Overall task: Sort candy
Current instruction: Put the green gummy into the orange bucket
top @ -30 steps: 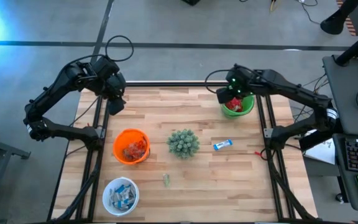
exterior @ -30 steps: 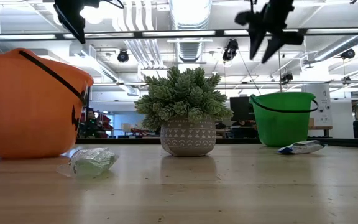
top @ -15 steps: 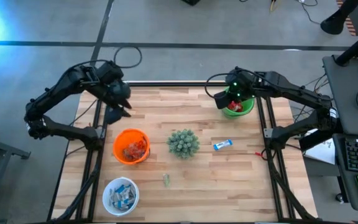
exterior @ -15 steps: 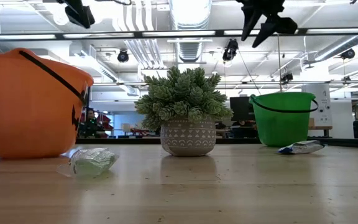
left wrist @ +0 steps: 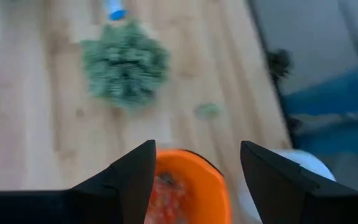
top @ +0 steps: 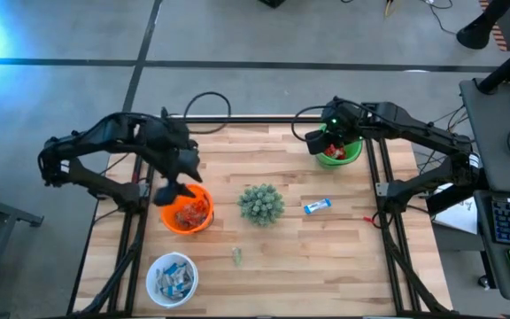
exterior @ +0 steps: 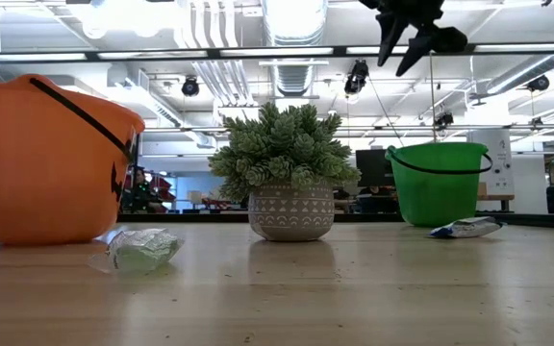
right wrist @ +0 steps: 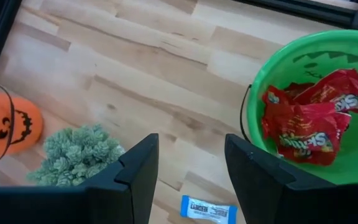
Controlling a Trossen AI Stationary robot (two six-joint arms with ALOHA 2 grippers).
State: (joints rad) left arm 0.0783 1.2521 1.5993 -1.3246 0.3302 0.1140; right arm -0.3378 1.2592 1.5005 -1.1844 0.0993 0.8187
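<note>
A blue-and-white candy bar (top: 317, 206) (exterior: 466, 228) (right wrist: 208, 210) lies flat on the table, right of the spiky plant. A small green candy piece (top: 236, 256) (exterior: 142, 249) (left wrist: 207, 110) lies nearer the front. Red packets (right wrist: 309, 118) fill the green bowl (top: 351, 152). My left gripper (top: 169, 193) (left wrist: 197, 149) hangs open over the far-left rim of the orange bowl (top: 187, 209) (left wrist: 188, 186). My right gripper (top: 319, 140) (right wrist: 191, 140) (exterior: 416, 48) hangs open, high beside the green bowl's left rim. Neither holds anything.
The potted spiky plant (top: 261, 204) (exterior: 289, 183) stands mid-table between the bowls. A white bowl (top: 172, 278) with blue-and-white bars sits at the near-left corner. The orange bowl holds red-orange sweets. Bare wood lies along the near edge and to the right of the bar.
My left arm has swung from the table's far-left corner toward the near edge and right, ending over the orange bowl and leaving the low view. My right gripper rose a little by the green bowl. No candy has moved.
</note>
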